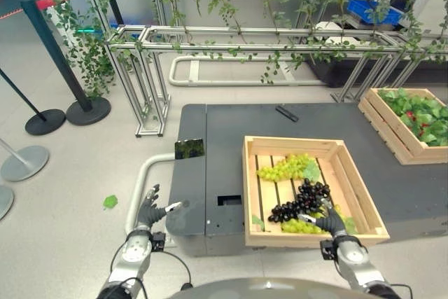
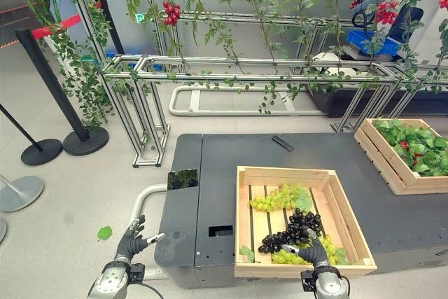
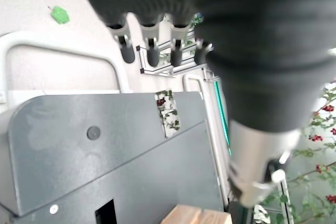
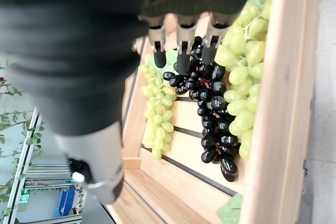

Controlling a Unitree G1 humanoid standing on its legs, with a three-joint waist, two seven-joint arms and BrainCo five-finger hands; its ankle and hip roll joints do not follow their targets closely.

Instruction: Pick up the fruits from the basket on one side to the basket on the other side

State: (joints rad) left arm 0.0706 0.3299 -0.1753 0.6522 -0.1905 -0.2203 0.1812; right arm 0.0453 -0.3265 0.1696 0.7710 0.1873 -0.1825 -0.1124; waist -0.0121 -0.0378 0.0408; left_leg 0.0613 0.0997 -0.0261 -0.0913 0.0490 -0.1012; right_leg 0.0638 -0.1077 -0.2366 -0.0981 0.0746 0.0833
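A wooden crate (image 1: 290, 143) sits on the dark grey table (image 1: 224, 127). It holds a pale green grape bunch (image 1: 283, 168) at the back, a dark grape bunch (image 1: 304, 199) in the middle and a second green bunch (image 1: 299, 226) at the front. My right hand (image 1: 332, 224) is over the crate's front edge. In the right wrist view its straight fingers (image 4: 182, 51) reach above the dark grapes (image 4: 215, 124), beside the green ones (image 4: 241, 77), and hold nothing. My left hand (image 1: 149, 209) hangs open with spread fingers off the table's left front corner, above the floor.
A second wooden crate (image 1: 392, 131) with green leaves and red fruit stands at the table's right edge. A small black bar (image 1: 286, 113) lies at the back of the table. A metal frame (image 1: 140, 89) with vines stands behind, stanchion bases (image 1: 87, 110) stand to the left, and a green leaf (image 1: 110, 202) lies on the floor.
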